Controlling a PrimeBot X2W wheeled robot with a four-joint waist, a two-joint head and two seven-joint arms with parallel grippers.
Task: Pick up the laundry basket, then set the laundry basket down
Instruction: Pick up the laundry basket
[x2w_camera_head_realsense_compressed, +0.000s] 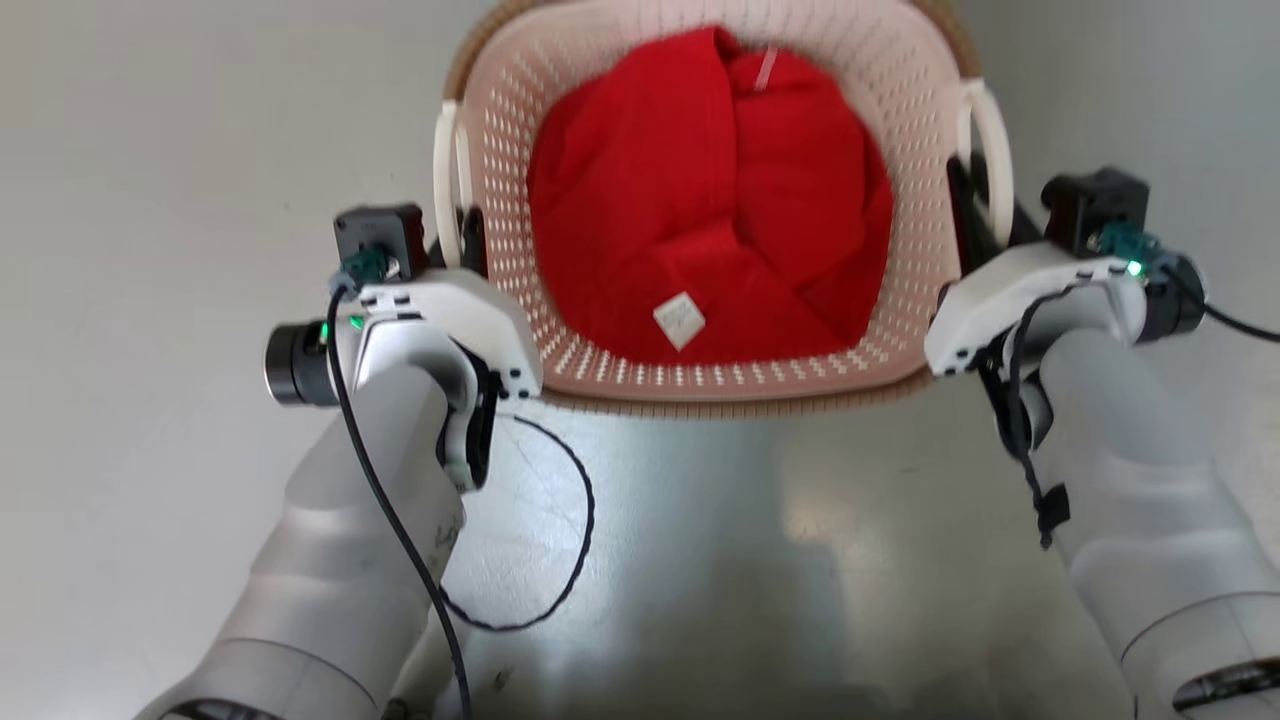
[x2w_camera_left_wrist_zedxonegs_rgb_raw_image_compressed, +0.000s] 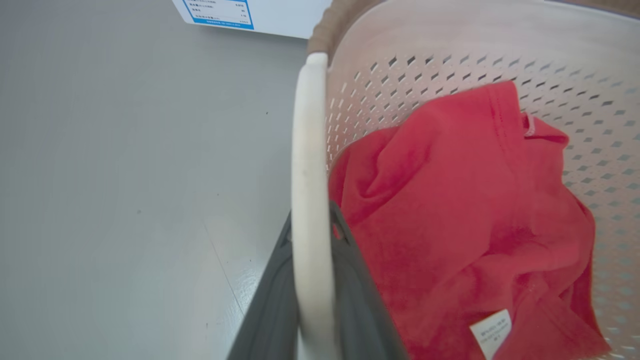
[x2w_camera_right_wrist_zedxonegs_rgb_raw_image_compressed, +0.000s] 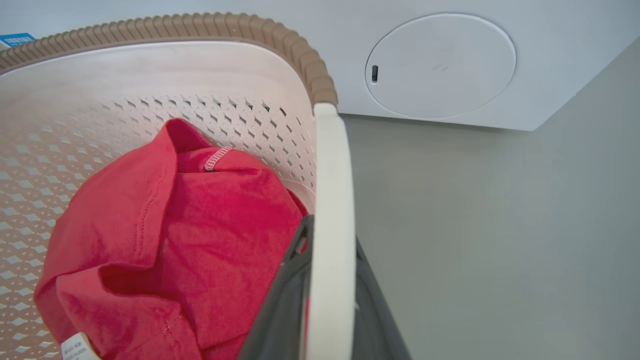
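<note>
The left pincer (x2w_camera_head_realsense_compressed: 455, 235) is clenched on the laundry basket (x2w_camera_head_realsense_compressed: 720, 385), its two dark fingers pinching the white left handle (x2w_camera_head_realsense_compressed: 445, 170) between them. In the left wrist view, one finger of the left pincer (x2w_camera_left_wrist_zedxonegs_rgb_raw_image_compressed: 310, 225) lies on each side of that handle (x2w_camera_left_wrist_zedxonegs_rgb_raw_image_compressed: 310, 150), with the perforated basket wall (x2w_camera_left_wrist_zedxonegs_rgb_raw_image_compressed: 450, 50) just beyond the inner finger.

The right pincer (x2w_camera_head_realsense_compressed: 975, 215) grips the same way, closed on the white right handle (x2w_camera_head_realsense_compressed: 990, 140). In the right wrist view, the right pincer (x2w_camera_right_wrist_zedxonegs_rgb_raw_image_compressed: 327, 235) straddles the handle (x2w_camera_right_wrist_zedxonegs_rgb_raw_image_compressed: 332, 175) just below the brown rim (x2w_camera_right_wrist_zedxonegs_rgb_raw_image_compressed: 300, 50).

The basket sits between the two pincers, holding a crumpled red garment (x2w_camera_head_realsense_compressed: 710, 200) with a small white label (x2w_camera_head_realsense_compressed: 680, 320).

In the head view the fingertips show dark beside the handles, and the basket's far rim is cut off at the top. Whether the basket rests on the grey floor (x2w_camera_head_realsense_compressed: 150, 150) or hangs above it cannot be told. Past the right pincer, a white appliance (x2w_camera_right_wrist_zedxonegs_rgb_raw_image_compressed: 440, 65) with a round panel is cut off by the top edge. A black cable (x2w_camera_head_realsense_compressed: 570, 560) loops beside the left forearm.
</note>
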